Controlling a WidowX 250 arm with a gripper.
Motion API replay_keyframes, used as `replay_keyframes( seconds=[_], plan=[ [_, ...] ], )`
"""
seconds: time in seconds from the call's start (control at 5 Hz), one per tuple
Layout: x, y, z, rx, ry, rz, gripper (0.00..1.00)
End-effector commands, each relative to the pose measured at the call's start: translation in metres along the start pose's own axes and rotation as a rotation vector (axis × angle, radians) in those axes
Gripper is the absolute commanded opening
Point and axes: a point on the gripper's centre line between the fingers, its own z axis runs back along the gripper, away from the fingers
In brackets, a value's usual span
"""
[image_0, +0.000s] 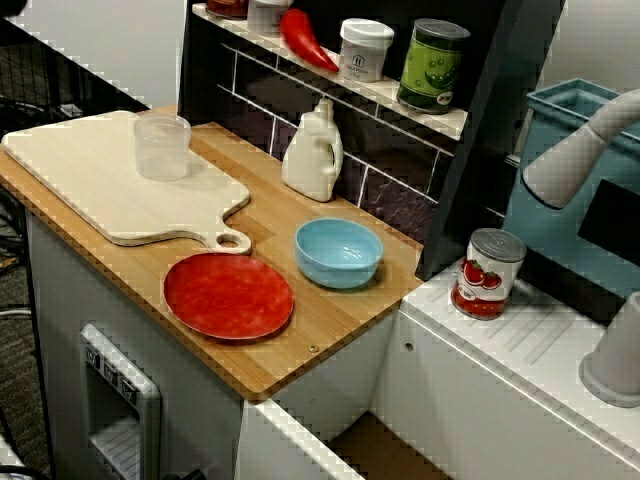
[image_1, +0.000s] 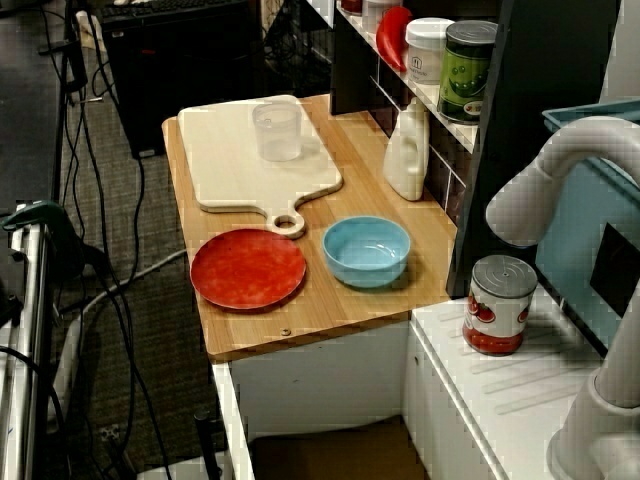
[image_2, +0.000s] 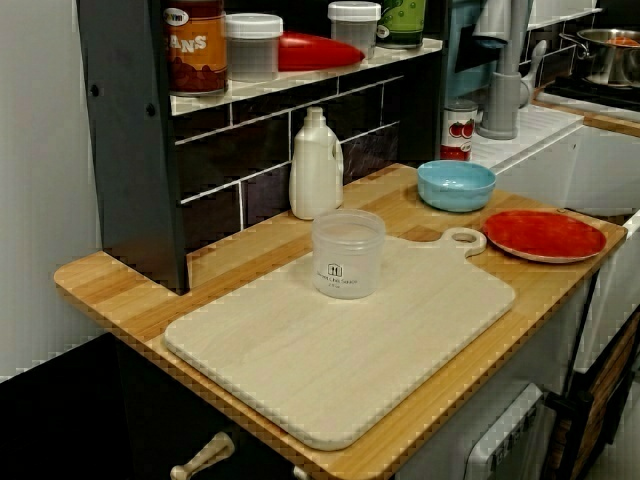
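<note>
Claw not in any view, so can't tell if open or closed. A grey-white faucet shows, at far right of the high front view, w/ the base post near the right edge.

Nearest thing to faucet: tomato can (image_0: 487, 273). It's upright on the white ribbed top (image_0: 520, 370), right of the wood counter (image_0: 290, 350), just past the dark shelf post. Nothing touches it. Label shows red tomatoes; writing too small to read.

On the counter, L to R:
- Pale cutting board (image_0: 90, 175), far left, handle hole twd the plate.
- Clear cup (image_0: 162, 146) upright on the board. Low view along the counter shows a small dark logo + print on it, unreadable.
- Red plate (image_0: 228, 296) at near edge, just beside the board handle.
- Blue bowl (image_0: 338, 252) right of plate, close but apart, looks empty.
- White bottle (image_0: 313, 153) upright by the tile back wall, no label seen.

Shelf (image_0: 440, 118) above:
- Green can (image_0: 433, 65), green veg picture, text unreadable.
- White jar (image_0: 364, 49), small dark print, unreadable.
- Red pepper (image_0: 305, 40) lying flat.
- Clear tub (image_2: 252, 45) w/ white lid.
- Brown can (image_2: 195, 45), letters "ANS" readable in the low view.

Blue bin (image_0: 570, 105) behind the faucet, far right.
</note>
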Motion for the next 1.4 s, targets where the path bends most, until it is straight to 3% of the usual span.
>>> replay_keyframes(
  seconds=[0.0, 0.2, 0.6, 1.0, 1.2],
  plan=[
    [0.000, 0.000, 0.000, 0.000, 0.000, 0.000, 1.00],
    [0.013, -0.007, -0.001, 0.043, -0.019, 0.009, 1.00],
    [0.059, -0.029, 0.001, 0.041, -0.028, 0.055, 1.00],
    [0.132, -0.034, -0.014, 0.082, 0.072, 0.168, 1.00],
    [0.162, -0.026, -0.014, 0.071, 0.078, 0.211, 1.00]
  ],
)
